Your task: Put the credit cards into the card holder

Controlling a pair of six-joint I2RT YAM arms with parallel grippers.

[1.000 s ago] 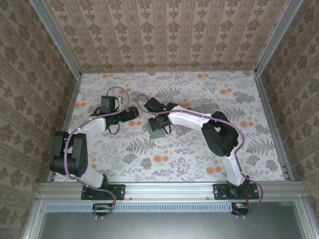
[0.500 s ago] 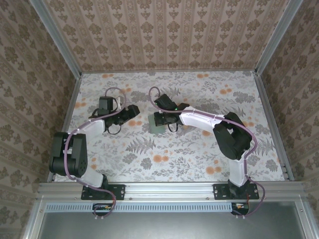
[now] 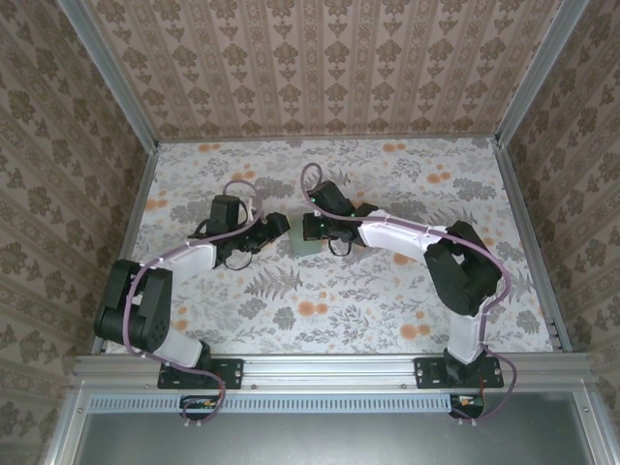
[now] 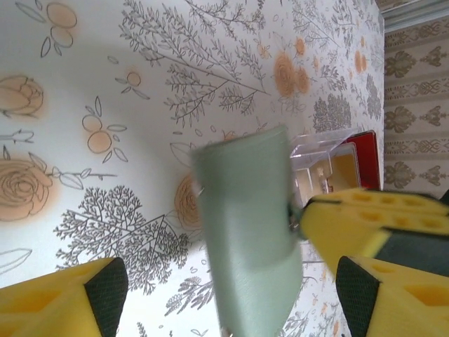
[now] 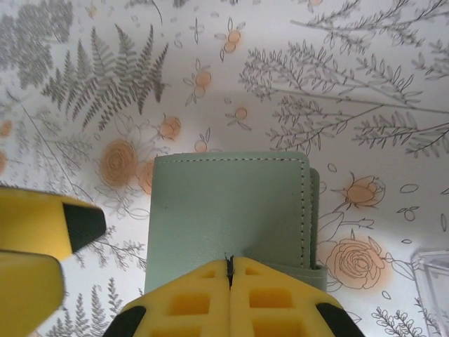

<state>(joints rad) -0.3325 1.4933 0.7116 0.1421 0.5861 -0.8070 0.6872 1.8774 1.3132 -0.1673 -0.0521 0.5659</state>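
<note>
While the right end effector pinches the holder by its edge above the counter, the left end effector straddles its free end, jaws open, apparently bracing it for loading; next, left should clamp it, the cards lying in the tray beyond.

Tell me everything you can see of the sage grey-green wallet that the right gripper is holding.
The sage grey-green wallet is a plain, matte, leather-like rectangle with rounded corners and stitching along its edges. A second layer peeks out on one side, so it looks folded shut. The right gripper pinches one edge, jaws shut. The wallet lies between the left gripper's open yellow fingers, seemingly lifted off the floral table. Whether those fingers touch it is unclear.
</note>
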